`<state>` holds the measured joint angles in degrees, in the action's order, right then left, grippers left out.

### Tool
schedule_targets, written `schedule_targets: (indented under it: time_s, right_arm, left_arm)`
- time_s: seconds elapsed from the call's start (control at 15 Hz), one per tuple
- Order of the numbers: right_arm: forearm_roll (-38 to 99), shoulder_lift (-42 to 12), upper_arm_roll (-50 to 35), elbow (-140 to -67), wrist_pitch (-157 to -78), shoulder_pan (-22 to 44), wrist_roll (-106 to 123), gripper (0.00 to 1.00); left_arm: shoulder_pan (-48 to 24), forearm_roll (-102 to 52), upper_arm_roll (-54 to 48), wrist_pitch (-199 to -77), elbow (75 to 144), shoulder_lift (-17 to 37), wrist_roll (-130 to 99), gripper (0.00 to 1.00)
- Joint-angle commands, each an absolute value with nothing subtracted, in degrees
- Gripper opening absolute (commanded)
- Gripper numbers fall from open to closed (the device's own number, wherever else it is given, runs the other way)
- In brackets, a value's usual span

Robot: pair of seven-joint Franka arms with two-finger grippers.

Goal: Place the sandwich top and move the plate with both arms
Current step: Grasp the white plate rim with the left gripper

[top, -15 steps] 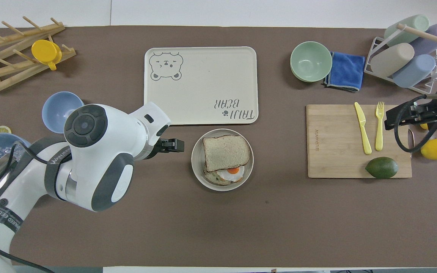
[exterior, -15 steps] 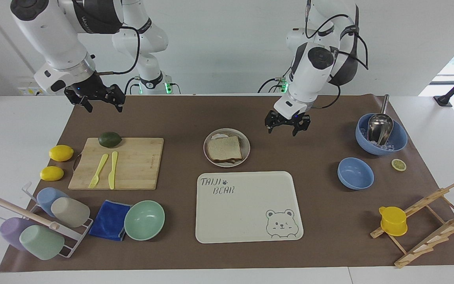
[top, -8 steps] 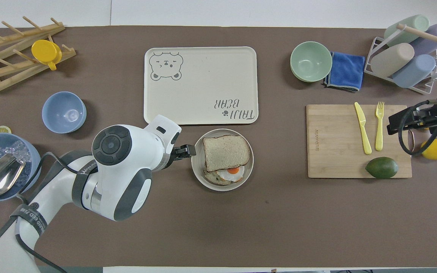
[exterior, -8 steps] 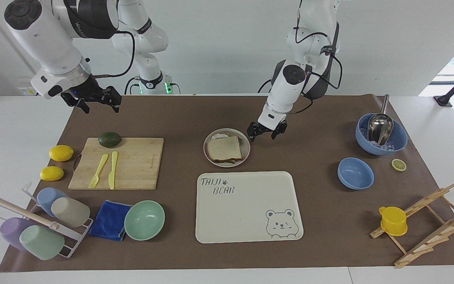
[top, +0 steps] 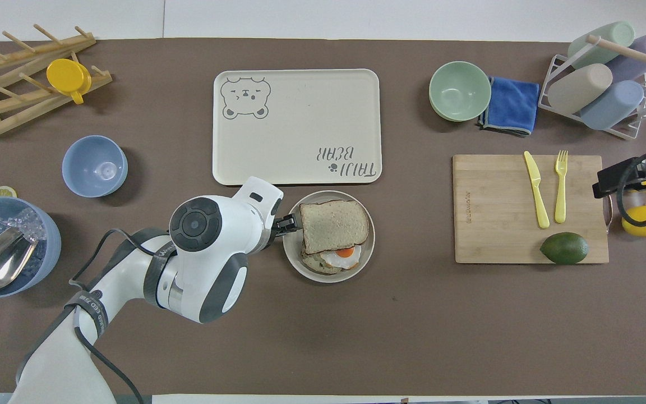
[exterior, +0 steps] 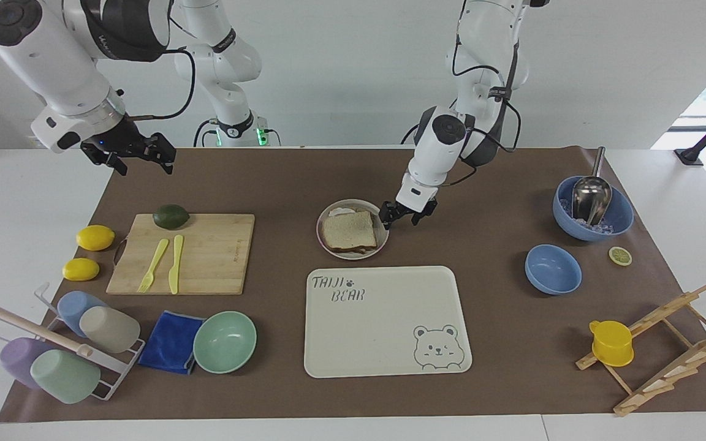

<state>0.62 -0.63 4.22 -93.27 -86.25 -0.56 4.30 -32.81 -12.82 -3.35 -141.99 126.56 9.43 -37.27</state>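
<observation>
The sandwich top point(exterior: 349, 230) point(top: 334, 225), a square pale bread slice with a brown crust, lies on the egg sandwich on the round off-white plate point(exterior: 353, 255) point(top: 323, 275). It sits askew, so the fried egg point(top: 344, 253) peeks out on the side nearer the robots. My left gripper point(exterior: 399, 218) point(top: 288, 223) is low at the plate's rim toward the left arm's end of the table, its fingers apart. My right gripper point(exterior: 143, 162) point(top: 603, 185) hangs open and empty in the air over the mat's edge beside the cutting board.
The cream bear tray point(exterior: 383, 318) point(top: 295, 123) lies just beside the plate, farther from the robots. A cutting board point(exterior: 206, 257) with fork, knife and avocado, lemons point(exterior: 95, 237), a mint bowl point(exterior: 224, 342) and two blue bowls point(exterior: 552, 268) flank the middle.
My left gripper has dropped and moved in from beside the plate to its rim, fingers narrowing slightly. My right gripper has drifted away toward its own end of the table.
</observation>
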Motion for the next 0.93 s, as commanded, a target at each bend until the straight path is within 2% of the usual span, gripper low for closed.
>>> schedule_targets:
  time_s: [0.0,0.2,0.4,0.53,0.73,0.87]
  right_arm:
    - [1.0,-0.3,3.8,-93.5,-87.2,-1.4,4.8,1.0]
    - [0.9,-0.2,3.8,-93.4,-87.4,-1.1,0.4,1.0]
    - [0.2,0.4,3.8,-94.5,-86.8,-0.6,0.4,1.0]
    - [0.7,0.4,3.8,-94.6,-86.7,-1.5,0.5,1.0]
    - [0.7,0.4,3.8,-94.5,-86.8,-1.3,0.5,1.0]
    - [0.7,0.4,3.7,-94.5,-86.7,-0.8,0.5,1.0]
  left_arm:
    - [-33.8,-13.6,-2.5,-142.8,126.9,9.1,-35.7,0.69]
    - [-33.8,-13.6,-2.5,-142.7,126.8,9.1,-31.6,0.6]
    - [-34.4,-13.6,-2.5,-142.9,126.9,9.1,-31.3,0.58]
    - [-34.6,-13.6,-2.5,-143.3,126.9,9.3,-31.2,0.51]
    - [-34.6,-13.6,-2.5,-143.4,126.9,9.3,-31.0,0.34]
    - [-34.7,-13.6,-2.5,-143.7,126.9,9.7,-30.2,0.33]
